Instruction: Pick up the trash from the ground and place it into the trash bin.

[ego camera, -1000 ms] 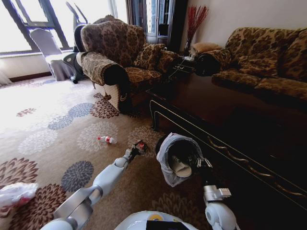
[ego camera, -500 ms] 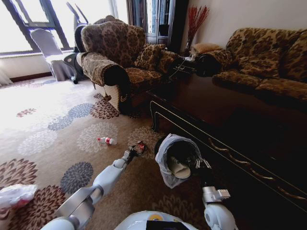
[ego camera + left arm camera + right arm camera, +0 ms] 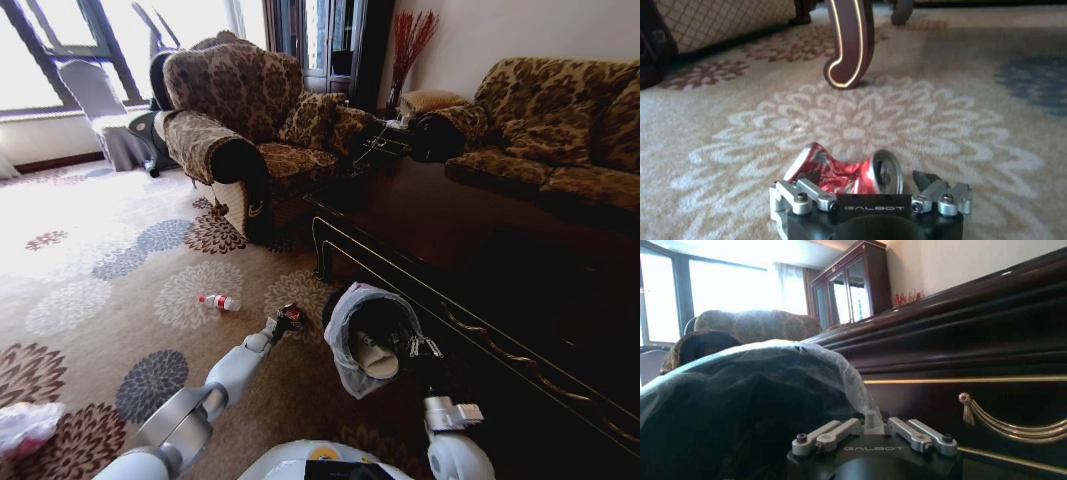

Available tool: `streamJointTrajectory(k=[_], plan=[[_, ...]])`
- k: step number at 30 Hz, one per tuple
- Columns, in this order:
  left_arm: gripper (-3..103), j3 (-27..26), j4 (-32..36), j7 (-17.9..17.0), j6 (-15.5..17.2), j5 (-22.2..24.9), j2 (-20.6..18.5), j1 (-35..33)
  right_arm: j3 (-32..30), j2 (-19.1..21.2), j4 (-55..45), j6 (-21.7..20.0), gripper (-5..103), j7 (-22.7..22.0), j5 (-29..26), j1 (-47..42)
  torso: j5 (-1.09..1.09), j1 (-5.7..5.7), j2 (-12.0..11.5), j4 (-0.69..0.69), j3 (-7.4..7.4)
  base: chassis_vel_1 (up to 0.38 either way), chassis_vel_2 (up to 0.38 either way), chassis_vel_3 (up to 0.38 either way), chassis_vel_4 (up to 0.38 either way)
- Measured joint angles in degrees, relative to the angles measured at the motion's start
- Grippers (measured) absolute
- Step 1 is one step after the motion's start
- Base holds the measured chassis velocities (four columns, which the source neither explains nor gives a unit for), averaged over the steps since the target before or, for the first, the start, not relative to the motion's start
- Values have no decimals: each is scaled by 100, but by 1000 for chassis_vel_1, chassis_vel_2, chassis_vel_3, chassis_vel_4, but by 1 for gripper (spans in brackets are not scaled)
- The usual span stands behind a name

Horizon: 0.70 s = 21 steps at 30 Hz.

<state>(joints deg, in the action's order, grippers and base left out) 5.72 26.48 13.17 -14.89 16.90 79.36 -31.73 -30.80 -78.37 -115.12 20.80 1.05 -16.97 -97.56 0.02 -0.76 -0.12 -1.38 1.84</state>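
Note:
My left gripper [image 3: 288,320] hangs low over the carpet, open around a crushed red and silver can [image 3: 839,173], a piece of the trash; in the left wrist view the left gripper [image 3: 867,184] has the can between its fingers. Just right of it the trash bin [image 3: 352,318], black with a pale liner, leans toward the can. The right gripper [image 3: 421,348] is shut on the bin's far rim, and the right wrist view shows the right gripper [image 3: 873,432] clamping the liner [image 3: 753,385]. A white cup [image 3: 376,355] lies inside the bin. A clear bottle with a red label [image 3: 220,301] lies on the carpet to the left.
A dark wooden coffee table [image 3: 470,250] stands close behind the bin, its curved leg [image 3: 848,45] ahead of the can. An armchair [image 3: 240,110] and a sofa [image 3: 550,120] stand farther back. A pink-white bag [image 3: 22,428] lies on the carpet at the near left.
The whole head view has shifted a little, so the camera moved. The right gripper keeps its hold, and the can stays just left of the bin.

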Motion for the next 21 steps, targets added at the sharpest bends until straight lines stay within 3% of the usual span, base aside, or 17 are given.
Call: streamJointTrajectory(k=[6, 9, 17, 21], plan=[[82, -323, -297, -104, 48, -376, 330, 59, -30, -22, 26, 58, 0, 0, 7, -30, 3, 0, 0, -2, -1, 0, 0, 0, 0], [66, -395, -270, -146, 49, -461, 411, 36, -53, -30, 46, 86, 0, -1, 7, -45, 1, 1, 1, 0, -1, 0, 0, 0, 0], [51, -367, 63, -197, 86, -453, 158, -129, -33, -77, 83, 121, 0, -1, 17, -19, -6, 0, 1, 7, 0, 0, 0, 0, 0], [41, -339, 509, -266, 140, -371, -147, -334, -27, -73, 85, 123, 0, -1, 20, 2, -1, 0, 1, 0, 0, 0, 0, 0, 0]])
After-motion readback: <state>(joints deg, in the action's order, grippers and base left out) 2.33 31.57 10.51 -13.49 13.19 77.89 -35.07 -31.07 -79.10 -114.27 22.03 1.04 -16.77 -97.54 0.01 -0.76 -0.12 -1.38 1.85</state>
